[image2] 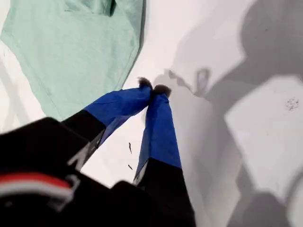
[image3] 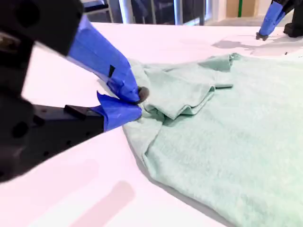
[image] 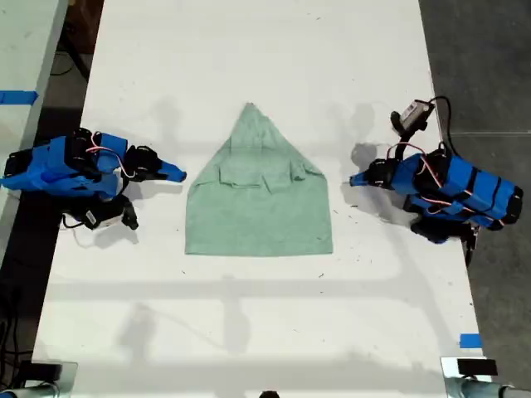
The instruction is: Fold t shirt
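Mint t shirt (image: 259, 203) flat on white surface (image: 249, 332), sleeves folded inward, peak at 12 o'clock; both tools closed, empty.

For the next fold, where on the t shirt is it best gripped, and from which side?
Probably at the two hem corners of the t shirt, one taken from the exterior view's left and one from its right. The hem is its straight, widest edge and lies flat, so low jaws could slide under it. My first gripper and my second gripper hold nothing.
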`<state>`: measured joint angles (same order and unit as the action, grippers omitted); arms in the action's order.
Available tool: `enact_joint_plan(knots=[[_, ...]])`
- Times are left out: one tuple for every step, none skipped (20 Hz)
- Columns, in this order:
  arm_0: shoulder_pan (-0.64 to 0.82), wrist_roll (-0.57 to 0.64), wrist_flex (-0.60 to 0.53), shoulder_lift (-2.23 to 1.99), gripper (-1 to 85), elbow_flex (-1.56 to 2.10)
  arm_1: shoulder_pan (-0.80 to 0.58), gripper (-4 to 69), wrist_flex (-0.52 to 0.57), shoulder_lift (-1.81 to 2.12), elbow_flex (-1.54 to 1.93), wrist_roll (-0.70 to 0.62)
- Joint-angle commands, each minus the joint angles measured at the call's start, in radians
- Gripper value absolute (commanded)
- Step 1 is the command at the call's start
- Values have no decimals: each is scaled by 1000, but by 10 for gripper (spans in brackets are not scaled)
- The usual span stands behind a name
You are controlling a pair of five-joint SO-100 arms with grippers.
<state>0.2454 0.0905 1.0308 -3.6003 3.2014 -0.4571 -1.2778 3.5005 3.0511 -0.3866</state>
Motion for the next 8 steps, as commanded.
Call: enact_joint_plan(knots=[[34, -14, -21, -6, 0, 9, 17, 15, 0, 14, 35, 17], [32, -15, -20, -6, 0, 9, 17, 15, -2, 14, 35, 20], [31, -17, -18, -6, 0, 9, 18, 15, -5, 14, 34, 26], [29, -15, -17, -6, 0, 9, 26, 15, -11, 14, 32, 35], [29, -14, -17, -6, 0, 9, 35, 15, -15, 14, 29, 37], [32, -12, -17, -6, 0, 9, 43, 15, -17, 14, 26, 43], [35, -12, -12, -6, 0, 9, 43, 15, -18, 14, 26, 51], [35, -14, -8, -6, 0, 9, 43, 15, -18, 14, 26, 54]])
